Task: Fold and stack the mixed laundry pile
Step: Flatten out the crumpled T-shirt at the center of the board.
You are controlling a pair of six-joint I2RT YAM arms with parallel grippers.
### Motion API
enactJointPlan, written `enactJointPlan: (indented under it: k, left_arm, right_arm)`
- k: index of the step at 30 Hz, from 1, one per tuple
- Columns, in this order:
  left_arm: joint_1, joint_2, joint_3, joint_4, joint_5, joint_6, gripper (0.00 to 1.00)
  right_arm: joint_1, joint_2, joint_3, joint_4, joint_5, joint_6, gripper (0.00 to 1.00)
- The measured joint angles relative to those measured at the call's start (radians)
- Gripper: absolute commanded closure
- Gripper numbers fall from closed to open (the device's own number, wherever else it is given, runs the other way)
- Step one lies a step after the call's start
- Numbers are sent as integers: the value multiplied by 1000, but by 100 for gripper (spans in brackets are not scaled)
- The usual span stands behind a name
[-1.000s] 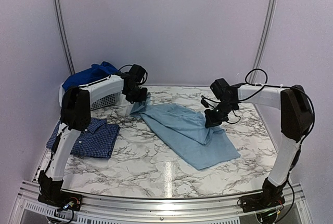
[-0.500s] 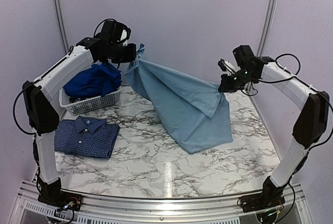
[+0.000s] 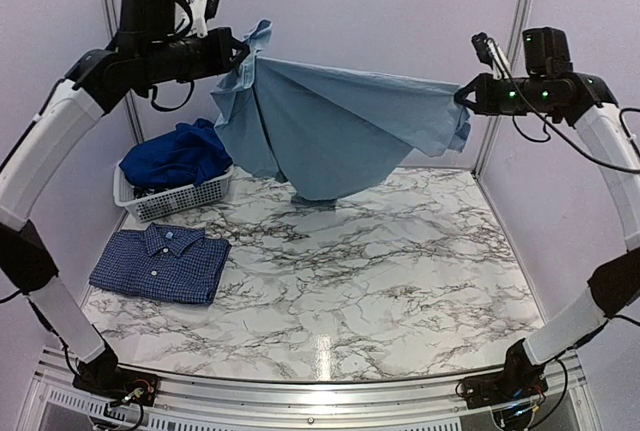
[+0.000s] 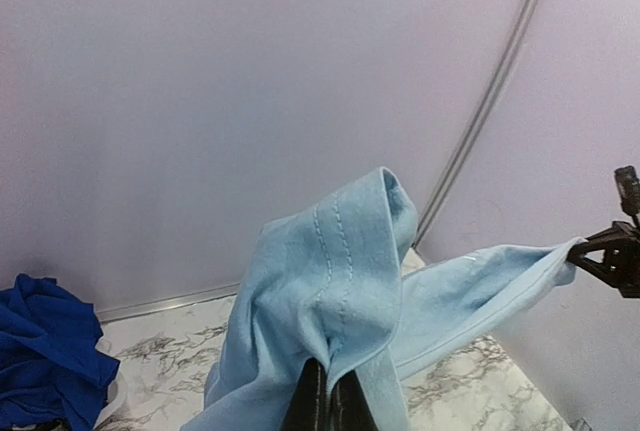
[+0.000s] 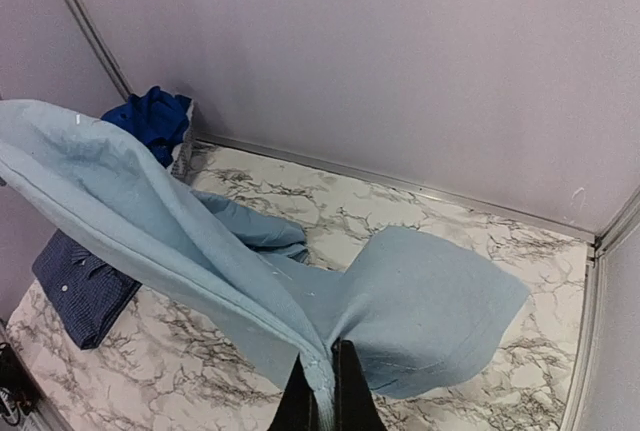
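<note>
Looks like one down, since the check shirt lies folded at 8 o'clock on the counter, while the left pincer and right pincer are each clamped on the tee, strung up in the air around 12, and the blue clothes in the basket at 10 are not yet folded.

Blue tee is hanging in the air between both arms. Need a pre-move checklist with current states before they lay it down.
1. Left gripper shut on the T-shirt: ok.
2. Right gripper shut on the opposite edge: ok.
3. T-shirt spread flat between them: not ok. It sags in folds and is bunched near the left gripper.
4. Lowest tip of the cloth off the table: cannot tell.
5. Folded checked shirt apart from the hanging cloth: ok.
6. Blue clothes lying in the basket, not caught up in the T-shirt: ok.
</note>
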Motion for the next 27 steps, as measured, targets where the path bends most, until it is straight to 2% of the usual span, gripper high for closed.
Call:
enactJointPlan:
  k: [7,10,15,27]
  left_arm:
    - [-93,-296,-177,83,12,21,100]
    - [-96,-349,-195,109,15,21,100]
    - [-99,-322,-185,121,7,21,100]
    - [-72,-126,-95,126,-121,47,100]
  right_arm:
    - [21,-240,-56,-40,-92,29,100]
    - [27,-285,-55,-53,-121,38,100]
    - [27,-250,-40,-64,-121,60,100]
    - [27,-66,-42,-48,-93,101,100]
